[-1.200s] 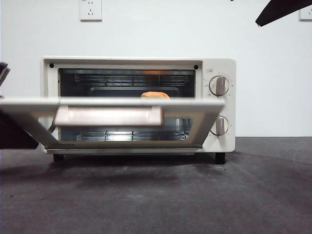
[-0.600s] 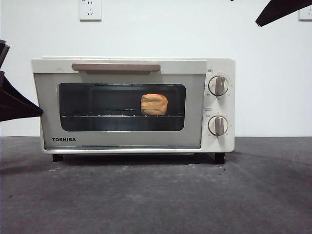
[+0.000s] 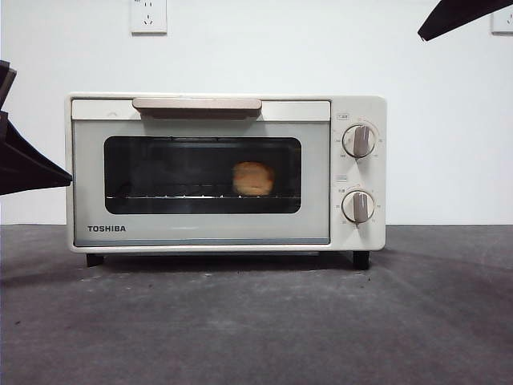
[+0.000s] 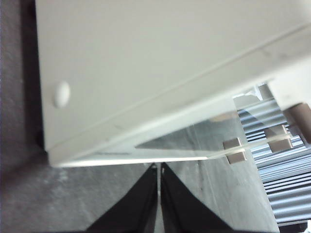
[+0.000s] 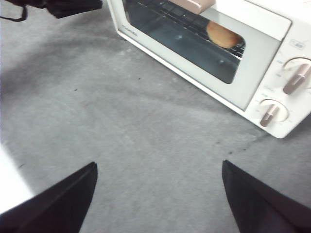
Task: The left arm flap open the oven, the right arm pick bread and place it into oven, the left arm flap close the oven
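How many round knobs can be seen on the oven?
2. Both are on the oven's panel beside the door: the upper knob and the lower knob directly beneath it. No other knob shows in any view.

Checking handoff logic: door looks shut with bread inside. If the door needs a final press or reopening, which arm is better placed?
Probably left. The left end effector, jaws together, sits right beside the oven. The right end effector hangs open, well back from it.
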### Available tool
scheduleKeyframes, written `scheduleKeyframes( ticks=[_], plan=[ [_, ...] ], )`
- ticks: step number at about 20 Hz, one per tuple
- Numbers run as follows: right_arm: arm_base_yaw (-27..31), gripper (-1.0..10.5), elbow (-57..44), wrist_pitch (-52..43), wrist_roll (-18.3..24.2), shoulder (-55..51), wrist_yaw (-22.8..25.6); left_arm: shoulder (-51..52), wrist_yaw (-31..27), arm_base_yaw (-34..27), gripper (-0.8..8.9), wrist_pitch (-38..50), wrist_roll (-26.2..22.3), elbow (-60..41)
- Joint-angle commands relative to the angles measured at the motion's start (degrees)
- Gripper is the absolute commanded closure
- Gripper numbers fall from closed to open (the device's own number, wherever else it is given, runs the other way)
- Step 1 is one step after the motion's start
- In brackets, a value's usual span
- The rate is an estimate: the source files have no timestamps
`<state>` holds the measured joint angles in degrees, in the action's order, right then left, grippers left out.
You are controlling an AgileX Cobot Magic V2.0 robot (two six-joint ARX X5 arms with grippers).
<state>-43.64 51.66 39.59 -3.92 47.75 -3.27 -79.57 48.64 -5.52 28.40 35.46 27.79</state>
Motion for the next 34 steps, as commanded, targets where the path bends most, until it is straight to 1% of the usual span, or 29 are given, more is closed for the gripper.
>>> scheduleKeyframes(
  ticks=[1,6,10,14,19,26,28,34],
  plan=[
    [-0.42,5.4,0.39,-0.72,-0.59,0.48,0.79,2.97,-1.57,0.94,7.96,-1.81,-2.19,0.66],
    [-0.42,5.4,0.39,-1.25,-0.61,0.50,0.74,11.21,-8.90,3.56,7.96,-11.41,-8.07,1.18],
    [-0.42,5.4,0.39,-2.38,-0.61,0.50,0.74,18.27,-15.85,6.05,7.96,-23.61,-14.75,3.87],
    [-0.42,5.4,0.39,-3.82,-0.61,0.52,0.74,23.85,-20.74,8.68,7.96,-34.36,-20.13,8.17],
    [-0.42,5.4,0.39,-3.96,-1.27,0.92,0.74,28.98,-25.90,11.76,7.96,-43.21,-23.12,13.66],
    [-0.42,5.4,0.39,-4.04,-1.97,2.25,0.70,34.14,-31.89,15.67,7.96,-53.96,-25.90,19.26],
    [-0.42,5.4,0.39,-4.07,-2.14,2.54,0.70,35.32,-33.64,16.35,7.97,-56.15,-26.60,19.76],
    [-0.42,5.4,0.39,-5.44,-3.17,3.08,0.31,37.73,-35.78,17.22,7.97,-60.74,-28.89,19.80]
  ],
)
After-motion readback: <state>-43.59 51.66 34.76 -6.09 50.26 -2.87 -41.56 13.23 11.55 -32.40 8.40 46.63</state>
